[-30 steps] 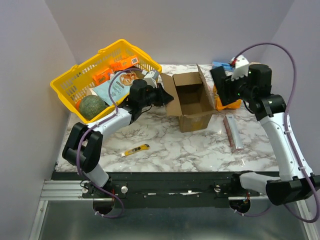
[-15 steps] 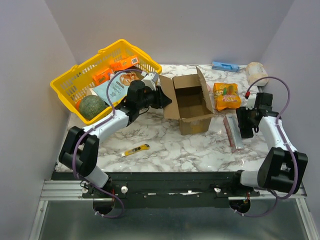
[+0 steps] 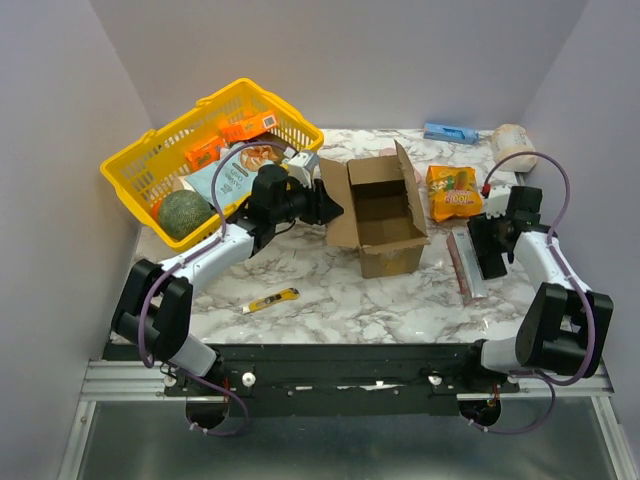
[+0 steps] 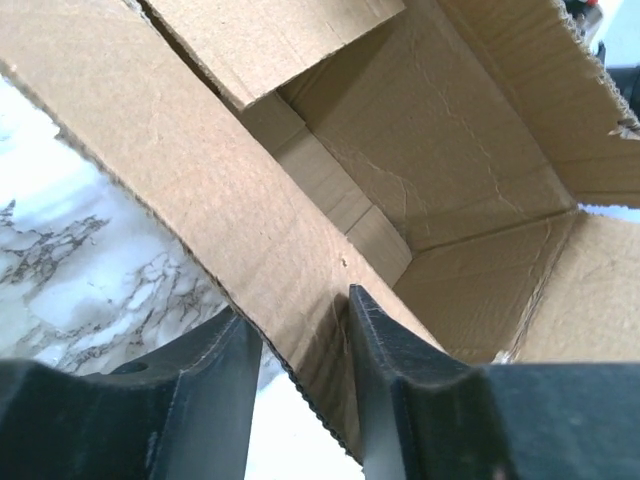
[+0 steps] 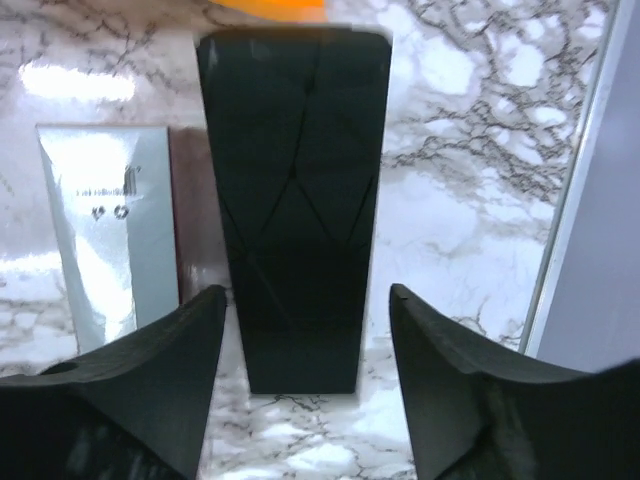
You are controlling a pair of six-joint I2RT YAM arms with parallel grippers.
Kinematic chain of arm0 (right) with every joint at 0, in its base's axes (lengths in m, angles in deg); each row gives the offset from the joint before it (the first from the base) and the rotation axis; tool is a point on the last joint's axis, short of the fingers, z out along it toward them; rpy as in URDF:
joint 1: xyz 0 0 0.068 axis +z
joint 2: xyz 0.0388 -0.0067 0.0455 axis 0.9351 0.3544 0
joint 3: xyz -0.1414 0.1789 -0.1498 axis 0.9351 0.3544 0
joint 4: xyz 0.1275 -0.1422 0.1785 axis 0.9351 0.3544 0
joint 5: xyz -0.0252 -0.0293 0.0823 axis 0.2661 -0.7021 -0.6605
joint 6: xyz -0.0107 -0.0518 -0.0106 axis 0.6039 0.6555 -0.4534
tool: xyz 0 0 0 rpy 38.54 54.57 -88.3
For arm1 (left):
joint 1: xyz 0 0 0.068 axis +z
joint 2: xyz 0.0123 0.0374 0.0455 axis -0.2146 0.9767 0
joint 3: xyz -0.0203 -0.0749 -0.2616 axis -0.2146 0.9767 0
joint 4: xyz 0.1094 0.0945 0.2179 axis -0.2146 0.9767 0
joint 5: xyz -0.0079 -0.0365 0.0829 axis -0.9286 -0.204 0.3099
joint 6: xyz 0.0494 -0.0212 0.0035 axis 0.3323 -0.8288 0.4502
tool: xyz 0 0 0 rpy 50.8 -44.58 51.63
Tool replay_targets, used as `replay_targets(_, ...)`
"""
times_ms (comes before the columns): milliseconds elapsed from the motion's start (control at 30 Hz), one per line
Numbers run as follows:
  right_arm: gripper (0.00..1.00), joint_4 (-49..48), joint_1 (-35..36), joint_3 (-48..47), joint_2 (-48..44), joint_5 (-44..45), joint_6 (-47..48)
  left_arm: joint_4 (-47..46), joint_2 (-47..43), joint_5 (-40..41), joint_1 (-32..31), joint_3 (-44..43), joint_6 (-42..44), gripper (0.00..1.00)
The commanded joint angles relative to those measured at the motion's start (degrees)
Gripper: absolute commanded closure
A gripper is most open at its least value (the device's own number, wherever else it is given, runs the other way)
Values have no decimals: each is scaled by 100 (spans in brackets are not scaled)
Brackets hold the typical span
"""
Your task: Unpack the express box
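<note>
The express box (image 3: 385, 215) stands open in the middle of the marble table, brown cardboard, and its inside (image 4: 440, 150) shows bare. My left gripper (image 3: 325, 205) is at the box's left flap (image 4: 200, 170). The flap's edge sits between the open jaws (image 4: 300, 310): the right finger lies against it and the left finger stands clear. My right gripper (image 3: 490, 248) is low over the table to the right of the box. It is open (image 5: 305, 295), and a black box (image 5: 295, 200), just let go, is between the fingers, its far end still tilted up.
A silver and maroon box (image 3: 467, 265) lies beside the black one. An orange snack pack (image 3: 453, 192), a blue pack (image 3: 450, 132) and a white roll (image 3: 513, 145) are at the back right. The yellow basket (image 3: 150, 160) with a melon (image 3: 185, 213) stands at the left. A yellow knife (image 3: 270, 300) lies in front.
The right arm came down from above the orange pack to the table beside the silver box, and its jaws widened. The left jaws spread apart on the flap. The box turned slightly.
</note>
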Motion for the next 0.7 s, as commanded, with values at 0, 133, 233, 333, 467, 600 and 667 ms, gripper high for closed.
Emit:
replay_targets(0, 19, 981, -26, -458, -121, -395, 203, 287, -78, -486, -74, -55, 347, 47)
replay_targets(133, 16, 1448, -26, -880, -368, -378, -34, 225, -34, -899, -109, -275, 514, 36)
replay_targets(233, 16, 1878, -26, -1616, -587, -527, -350, 321, -8, -1391, -109, -590, 837, 1)
replay_targets(333, 16, 2422, -26, -2128, -754, -1018, -509, 1269, -34, -1752, -100, -1345, 1698, 1)
replay_targets(467, 16, 2731, -26, -2586, -939, -906, -1253, 2903, 62, -1797, -82, -2696, 3331, 1)
replay_targets(600, 16, 3047, -26, -3234, -1071, -292, -1879, 4125, 45, -1140, -21, -3342, 3827, 1)
replay_targets(667, 14, 3301, -17, -3552, -1132, 182, -1994, 4443, -69, -594, 14, -3474, 3933, 1)
